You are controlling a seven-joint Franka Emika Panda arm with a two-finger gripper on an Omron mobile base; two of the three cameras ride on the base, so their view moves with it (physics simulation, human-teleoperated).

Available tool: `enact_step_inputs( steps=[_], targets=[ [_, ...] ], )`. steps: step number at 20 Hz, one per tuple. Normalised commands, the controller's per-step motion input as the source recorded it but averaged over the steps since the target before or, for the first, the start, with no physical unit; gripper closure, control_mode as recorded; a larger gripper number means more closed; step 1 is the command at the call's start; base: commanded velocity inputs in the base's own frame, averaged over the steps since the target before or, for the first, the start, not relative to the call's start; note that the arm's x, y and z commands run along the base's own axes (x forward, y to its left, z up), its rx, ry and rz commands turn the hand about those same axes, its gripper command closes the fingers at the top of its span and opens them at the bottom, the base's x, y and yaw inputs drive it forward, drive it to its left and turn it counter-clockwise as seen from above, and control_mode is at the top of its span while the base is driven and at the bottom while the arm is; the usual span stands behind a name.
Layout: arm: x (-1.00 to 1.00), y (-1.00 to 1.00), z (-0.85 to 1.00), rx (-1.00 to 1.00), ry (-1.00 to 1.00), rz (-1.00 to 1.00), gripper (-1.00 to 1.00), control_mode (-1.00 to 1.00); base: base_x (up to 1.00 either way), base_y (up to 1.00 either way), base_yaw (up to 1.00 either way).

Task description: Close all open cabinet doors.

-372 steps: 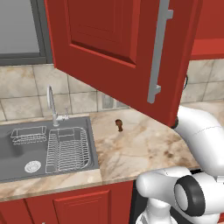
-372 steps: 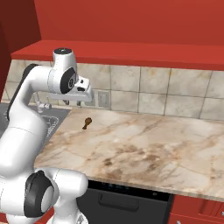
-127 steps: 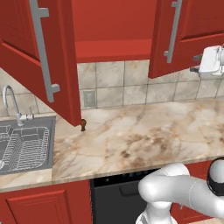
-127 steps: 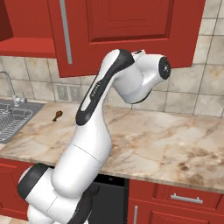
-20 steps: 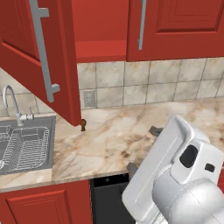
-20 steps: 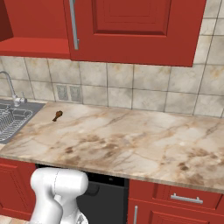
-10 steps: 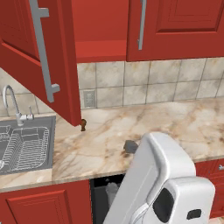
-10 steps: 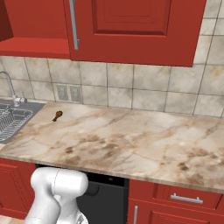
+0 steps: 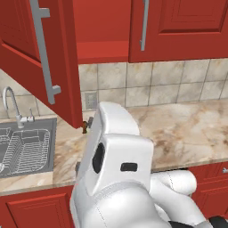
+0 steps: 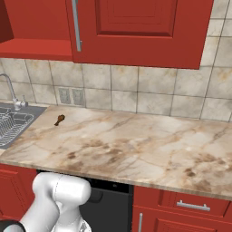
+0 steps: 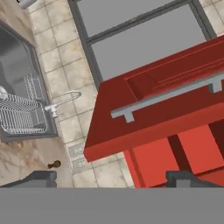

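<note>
Red and glossy, the left cabinet door (image 9: 42, 67) swings far out over the sink (image 9: 26, 147), its grey bar handle (image 9: 44, 49) facing my left camera. The right cabinet door (image 10: 136, 29) sits flush against its frame, so by my reading only the left one is left to shut. I have the arm folded low and turned leftward, presumably to get outside the open panel before pushing. Through the hand camera, the gripper (image 11: 111, 177) has its fingers spread wide, holding nothing, looking up at the door's edge and handle (image 11: 166, 96). A small brown object (image 10: 59, 119) lies on the marble counter (image 10: 136, 149) near the wall outlets (image 10: 72, 96).
</note>
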Motion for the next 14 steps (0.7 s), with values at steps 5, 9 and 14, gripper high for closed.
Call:
enact_step_inputs(
  steps=[5, 9, 14],
  targets=[
    [0.93, 0.26, 0.00, 0.00, 0.04, -0.07, -1.00, -1.00, 0.00, 0.00, 0.00],
    [0.72, 0.26, 0.00, 0.00, 0.00, -0.10, -1.00, -1.00, 0.00, 0.00, 0.00],
    [0.67, 0.34, 0.02, 0.00, 0.00, -0.10, -1.00, -1.00, 0.00, 0.00, 0.00]
  ],
)
